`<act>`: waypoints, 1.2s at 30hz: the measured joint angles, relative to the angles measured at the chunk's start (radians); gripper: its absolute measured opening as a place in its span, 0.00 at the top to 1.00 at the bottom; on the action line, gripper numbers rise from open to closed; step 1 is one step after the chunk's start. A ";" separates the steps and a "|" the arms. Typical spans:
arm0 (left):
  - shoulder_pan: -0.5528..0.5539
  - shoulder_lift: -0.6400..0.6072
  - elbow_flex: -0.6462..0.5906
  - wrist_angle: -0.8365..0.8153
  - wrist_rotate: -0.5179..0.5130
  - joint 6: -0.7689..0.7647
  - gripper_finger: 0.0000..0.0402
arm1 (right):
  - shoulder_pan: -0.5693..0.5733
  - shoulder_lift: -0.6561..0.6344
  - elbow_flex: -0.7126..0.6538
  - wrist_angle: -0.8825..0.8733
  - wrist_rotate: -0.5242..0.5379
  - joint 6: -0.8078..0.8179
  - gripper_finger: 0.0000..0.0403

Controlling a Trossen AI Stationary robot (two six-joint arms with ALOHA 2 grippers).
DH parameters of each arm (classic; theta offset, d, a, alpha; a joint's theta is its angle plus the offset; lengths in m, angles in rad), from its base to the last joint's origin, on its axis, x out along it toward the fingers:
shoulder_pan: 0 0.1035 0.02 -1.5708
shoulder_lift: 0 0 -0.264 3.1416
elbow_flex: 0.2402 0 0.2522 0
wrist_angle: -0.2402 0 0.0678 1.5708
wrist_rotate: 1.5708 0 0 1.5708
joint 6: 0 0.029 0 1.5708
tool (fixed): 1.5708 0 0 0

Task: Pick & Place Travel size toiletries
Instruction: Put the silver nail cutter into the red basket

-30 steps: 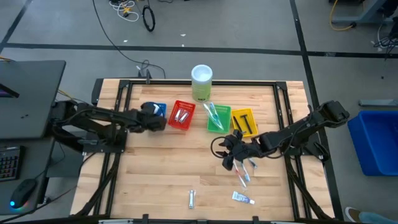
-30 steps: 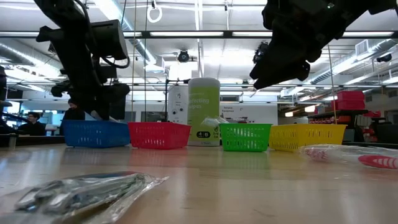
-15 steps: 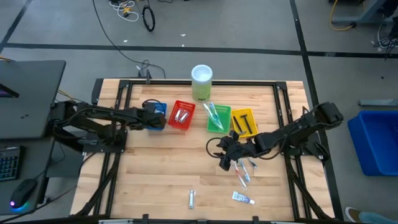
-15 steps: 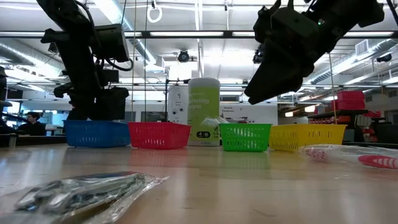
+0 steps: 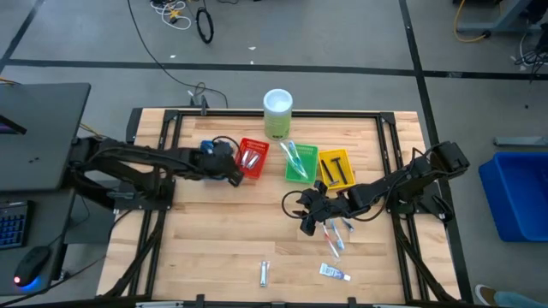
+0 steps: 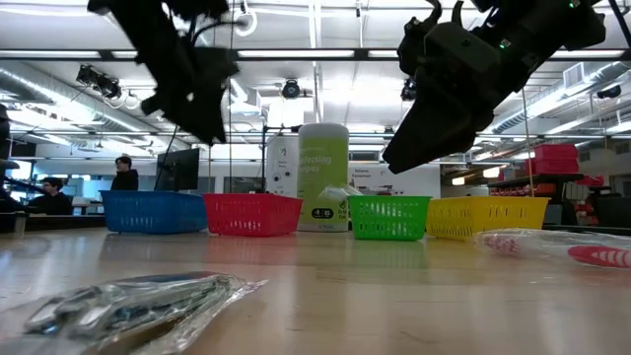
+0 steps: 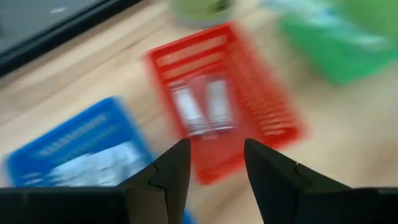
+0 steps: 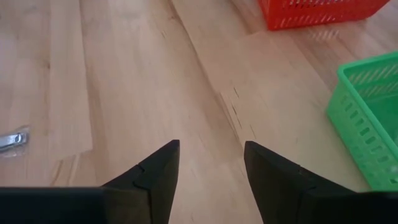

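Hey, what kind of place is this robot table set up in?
Probably a robotics lab or workshop: a wooden table on a bare grey floor with loose cables, ceiling strip lights over a large open room, and a person at a workstation behind.

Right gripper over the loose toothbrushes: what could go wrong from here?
1. The right gripper hangs open beside the toothbrushes, which lie bunched together; closing there could catch two or nudge them apart.
2. The left gripper is open and empty over the red tray; a low sweep might clip its rim.
3. The tube lies near the table edge; a bump could knock it off.
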 joint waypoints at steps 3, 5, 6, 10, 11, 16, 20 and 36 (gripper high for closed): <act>-0.070 0.000 0.021 0.097 0.041 0.017 0.60 | 0.000 0.000 0.000 0.000 0.001 0.000 0.53; -0.116 0.000 0.021 0.179 0.075 0.065 0.60 | 0.000 0.000 0.000 0.000 0.001 0.000 0.53; -0.140 0.001 0.021 0.219 0.093 0.091 0.60 | 0.000 0.000 0.000 0.000 0.001 0.002 0.52; -0.234 0.021 0.021 0.365 0.148 0.180 0.60 | 0.000 0.000 0.000 0.000 0.001 0.051 0.51; -0.257 0.021 0.021 0.392 0.159 0.197 0.60 | 0.000 0.000 0.000 0.000 0.001 0.057 0.51; -0.368 0.084 0.020 0.535 0.197 0.224 0.60 | 0.001 0.000 0.000 0.000 0.000 0.058 0.50; -0.452 0.171 0.020 0.643 0.203 0.179 0.60 | 0.001 0.000 0.000 0.010 -0.001 0.057 0.51; -0.630 0.574 0.478 0.377 0.267 0.018 0.60 | 0.001 0.000 -0.014 0.009 -0.006 0.057 0.56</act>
